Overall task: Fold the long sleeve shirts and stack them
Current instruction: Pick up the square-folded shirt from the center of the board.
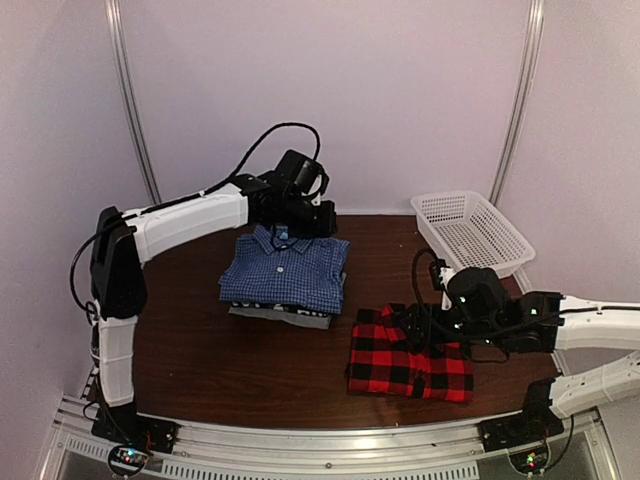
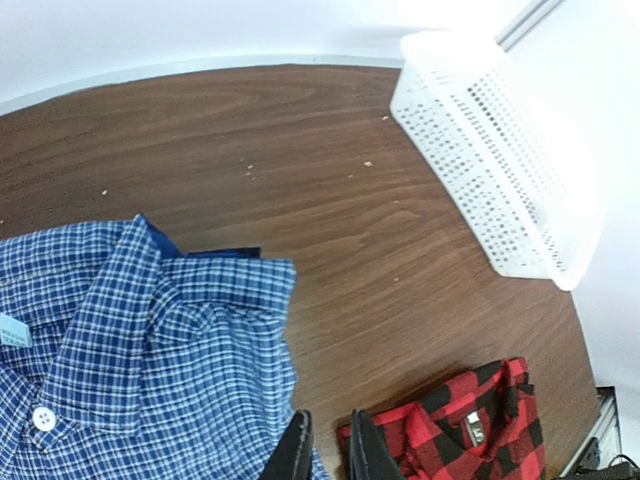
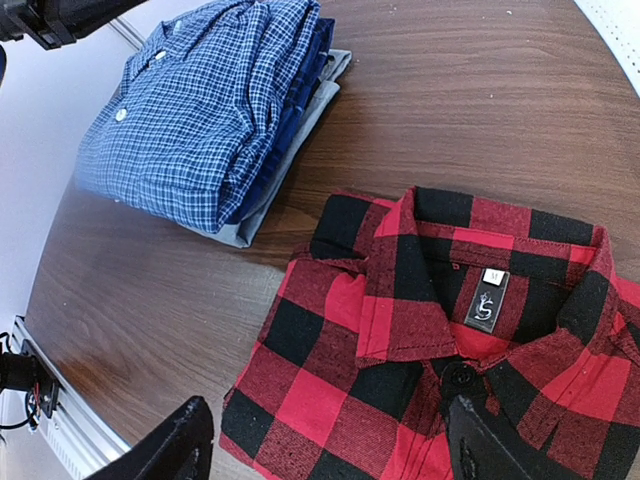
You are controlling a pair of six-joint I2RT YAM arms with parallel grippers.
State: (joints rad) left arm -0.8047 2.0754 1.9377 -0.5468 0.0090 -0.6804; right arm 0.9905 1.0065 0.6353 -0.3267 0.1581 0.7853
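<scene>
A folded blue fine-checked shirt (image 1: 285, 270) (image 2: 150, 350) (image 3: 200, 110) tops a stack at the table's middle, with a dark layer and a grey shirt (image 1: 280, 317) (image 3: 240, 232) under it. My left gripper (image 1: 318, 220) (image 2: 330, 440) hovers at the stack's back right corner. Its jaws stand a narrow gap apart with nothing between them. The folded red-and-black plaid shirt (image 1: 400, 365) (image 2: 470, 430) (image 3: 420, 330) lies alone to the right, collar up. My right gripper (image 1: 415, 325) (image 3: 330, 445) hangs wide open just above its left part, holding nothing.
A white mesh basket (image 1: 470, 230) (image 2: 490, 150) stands at the back right corner of the brown wooden table (image 1: 200, 350). White walls close in behind and on both sides. A metal rail (image 1: 330, 445) runs along the near edge.
</scene>
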